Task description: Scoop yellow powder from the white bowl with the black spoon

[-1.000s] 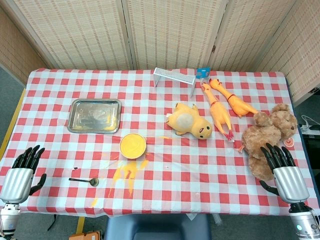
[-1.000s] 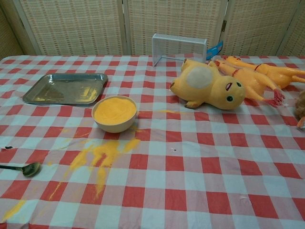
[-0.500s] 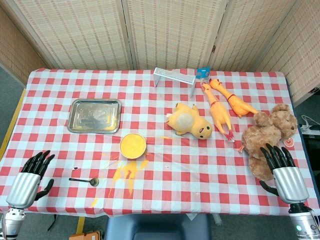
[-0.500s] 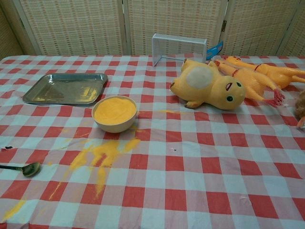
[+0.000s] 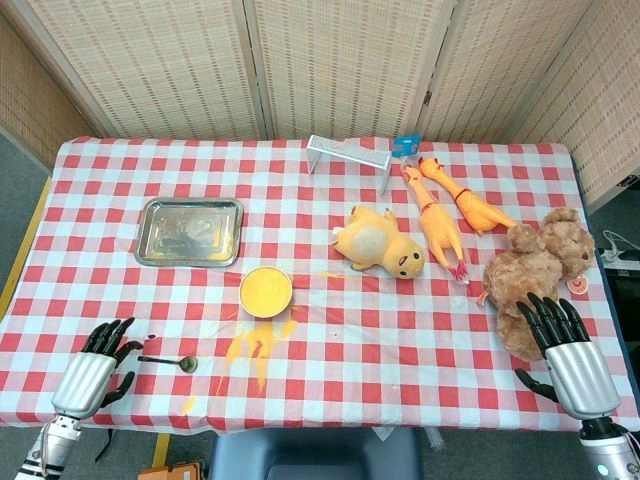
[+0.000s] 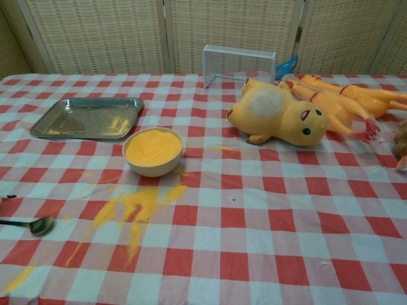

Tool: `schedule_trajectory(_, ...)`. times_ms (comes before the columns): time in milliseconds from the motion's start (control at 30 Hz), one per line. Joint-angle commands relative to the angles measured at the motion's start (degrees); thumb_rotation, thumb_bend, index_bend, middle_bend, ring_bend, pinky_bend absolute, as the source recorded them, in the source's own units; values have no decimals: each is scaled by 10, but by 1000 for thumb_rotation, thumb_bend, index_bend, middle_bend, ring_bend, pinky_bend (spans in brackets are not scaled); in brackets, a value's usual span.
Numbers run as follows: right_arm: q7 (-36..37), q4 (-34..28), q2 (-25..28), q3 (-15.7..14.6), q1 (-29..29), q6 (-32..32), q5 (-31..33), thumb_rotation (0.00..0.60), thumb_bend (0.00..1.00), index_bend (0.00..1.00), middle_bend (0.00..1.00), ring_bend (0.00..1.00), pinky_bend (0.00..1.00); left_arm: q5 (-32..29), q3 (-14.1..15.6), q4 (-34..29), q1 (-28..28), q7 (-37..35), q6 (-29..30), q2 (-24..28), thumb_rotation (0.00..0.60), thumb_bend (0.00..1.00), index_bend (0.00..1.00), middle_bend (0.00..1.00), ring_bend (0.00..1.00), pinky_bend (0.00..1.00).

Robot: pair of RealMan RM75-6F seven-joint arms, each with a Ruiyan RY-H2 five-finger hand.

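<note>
Now: fingers spread, both hands empty | left hand [image 5: 88, 372] lower left, just beside black spoon [image 5: 168, 360] handle | right hand [image 5: 572, 360] lower right | white bowl [image 5: 265, 291] of yellow powder mid-frame | step: reaching | next: pinch handle.

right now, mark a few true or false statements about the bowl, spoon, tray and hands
1. The black spoon lies on the table, held by no hand. True.
2. The white bowl is empty. False: it is full of yellow powder.
3. Spilled powder lies on the cloth near the bowl. True.
4. The left hand grips the spoon. False: it is open, just left of the handle.
5. The metal tray sits right of the bowl. False: it is to the bowl's left and farther back.
</note>
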Motion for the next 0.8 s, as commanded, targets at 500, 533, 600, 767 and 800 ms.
schedule_trajectory(500, -1, -5, 4, 0, 0, -7, 5, 600, 77, 0, 0, 0, 0, -10, -5, 65, -28, 47, -39, -91, 600, 429, 393, 0, 0, 55)
schedule_trajectory(533, -1, -5, 4, 0, 0, -7, 5, 600, 77, 0, 0, 0, 0, -9, -6, 74, -29, 56, -37, -98, 600, 430, 393, 0, 0, 55)
schedule_trajectory(600, -1, -5, 4, 0, -1, -6, 6, 600, 77, 0, 0, 0, 0, -9, -6, 82, -31, 62, -39, -106, 600, 429, 394, 0, 0, 54)
schedule_trajectory(767, -2, -5, 4, 1, -1, -6, 7, 600, 77, 0, 0, 0, 0, -17, -6, 93, -39, 68, -54, -114, 600, 428, 410, 0, 0, 55)
schedule_trajectory(800, -2, -5, 4, 1, -1, -6, 7, 600, 77, 0, 0, 0, 0, -19, -6, 94, -40, 66, -58, -115, 600, 428, 412, 0, 0, 55)
